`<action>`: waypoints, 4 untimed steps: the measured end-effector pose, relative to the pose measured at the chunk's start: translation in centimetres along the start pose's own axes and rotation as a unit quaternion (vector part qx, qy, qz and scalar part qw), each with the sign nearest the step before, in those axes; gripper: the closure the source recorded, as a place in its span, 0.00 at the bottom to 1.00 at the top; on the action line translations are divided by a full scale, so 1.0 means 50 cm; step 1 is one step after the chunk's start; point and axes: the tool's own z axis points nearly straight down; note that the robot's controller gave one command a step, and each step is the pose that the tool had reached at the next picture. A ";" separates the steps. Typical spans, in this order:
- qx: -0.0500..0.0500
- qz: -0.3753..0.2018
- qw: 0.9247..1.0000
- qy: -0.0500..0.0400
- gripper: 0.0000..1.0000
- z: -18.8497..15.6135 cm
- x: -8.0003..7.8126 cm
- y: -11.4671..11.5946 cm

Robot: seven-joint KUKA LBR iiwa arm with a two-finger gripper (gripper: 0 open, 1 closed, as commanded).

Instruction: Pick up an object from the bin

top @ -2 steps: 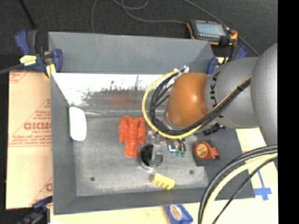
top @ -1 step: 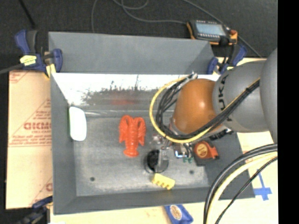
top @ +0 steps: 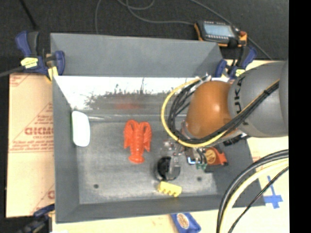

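My gripper (top: pixel 173 158) reaches down into the front middle of the bin, under the arm's orange cover. Its tip is right over a small black rounded thing (top: pixel 163 168) on the bin floor and partly hides it. Whether it touches the black thing I cannot tell. A yellow toothed piece (top: pixel 169 189) lies just in front of the black thing, near the bin's front wall. An orange-red toy lobster (top: pixel 137 140) lies flat on the floor to the left of the gripper, apart from it.
A white oval thing (top: pixel 80 128) rests against the bin's left wall. A small orange and black thing (top: pixel 214 157) shows at the right, beside the wrist. The arm and its cables cover the bin's right part.
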 end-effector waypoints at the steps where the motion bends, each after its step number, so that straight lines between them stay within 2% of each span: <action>1: 0.000 0.000 1.000 -0.001 1.00 0.014 -0.014 -0.009; 2: 0.000 -0.001 1.000 0.000 1.00 0.011 -0.036 -0.030; 3: 0.001 -0.002 1.000 0.000 1.00 0.027 -0.053 -0.026; 4: 0.001 0.000 1.000 -0.003 1.00 0.009 -0.039 -0.006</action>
